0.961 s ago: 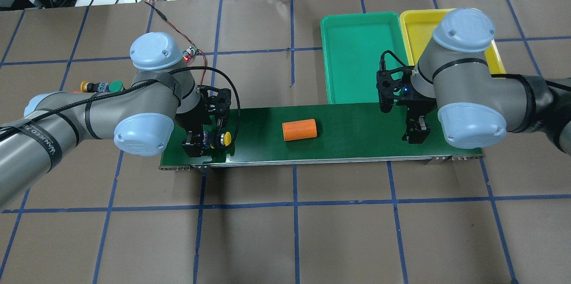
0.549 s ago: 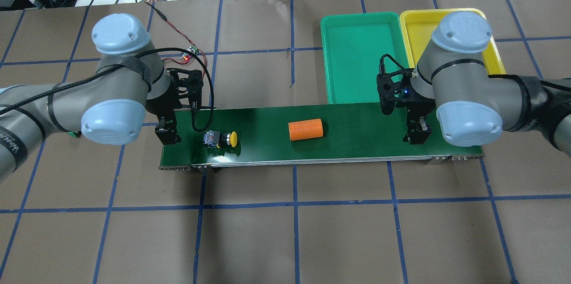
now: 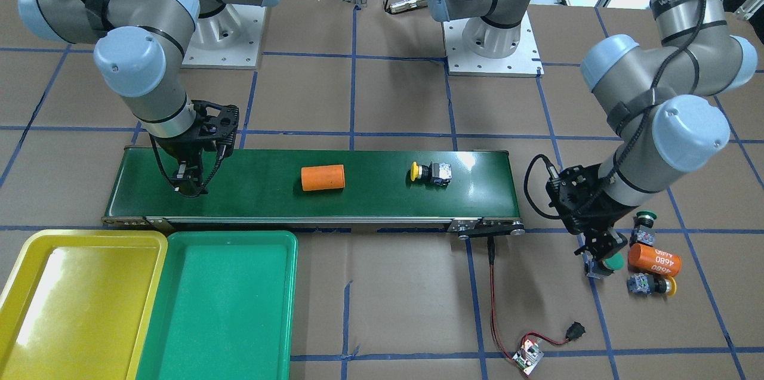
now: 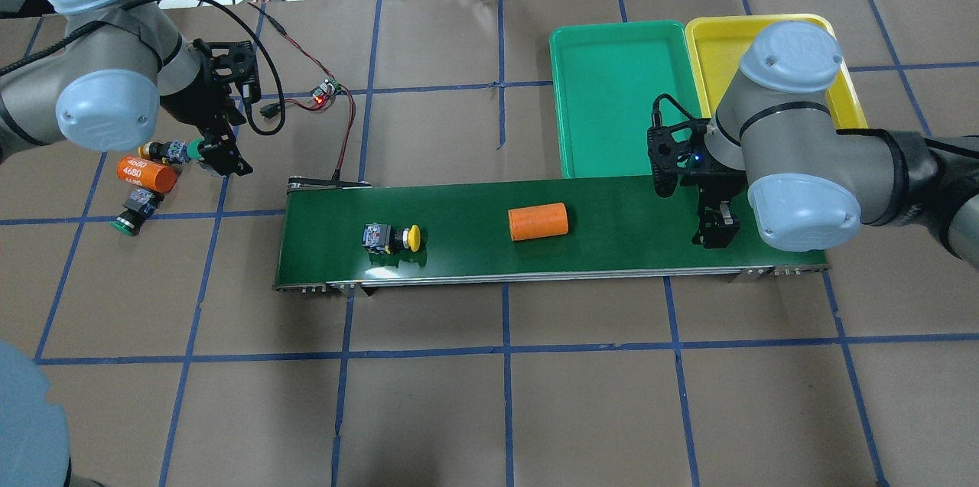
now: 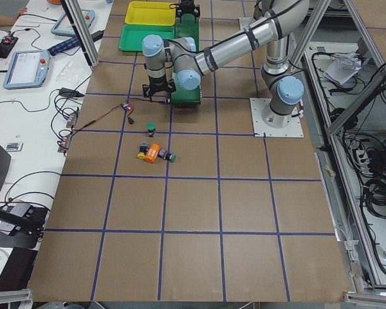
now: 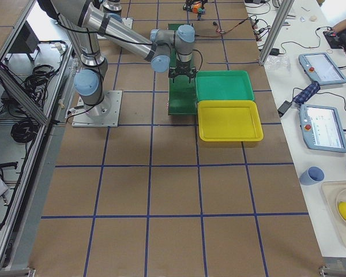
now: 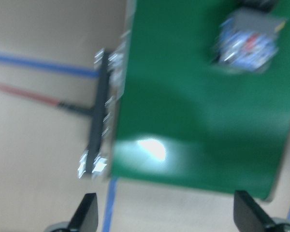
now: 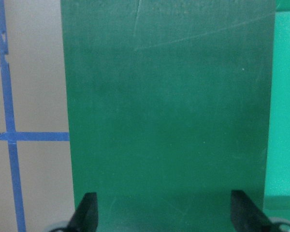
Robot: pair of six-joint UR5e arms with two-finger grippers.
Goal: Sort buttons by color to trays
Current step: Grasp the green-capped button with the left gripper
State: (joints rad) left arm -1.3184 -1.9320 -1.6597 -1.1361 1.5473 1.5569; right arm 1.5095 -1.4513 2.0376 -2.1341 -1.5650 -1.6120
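A yellow-capped button (image 4: 391,238) was laid on its side on the conveyor belt (image 4: 612,242), well apart from both sets of jaws, presumably to be carried toward the right gripper (image 4: 715,228). Its jaws were held spread just above the belt's far end, near the green tray (image 4: 612,89) and yellow tray (image 4: 719,43). An orange cylinder (image 4: 538,222) was seen between the button and those jaws. The left gripper (image 4: 222,157), jaws spread, was held off the belt beside a green-capped button (image 4: 200,150), likely the next pick. That button sat below the jaws, not between them.
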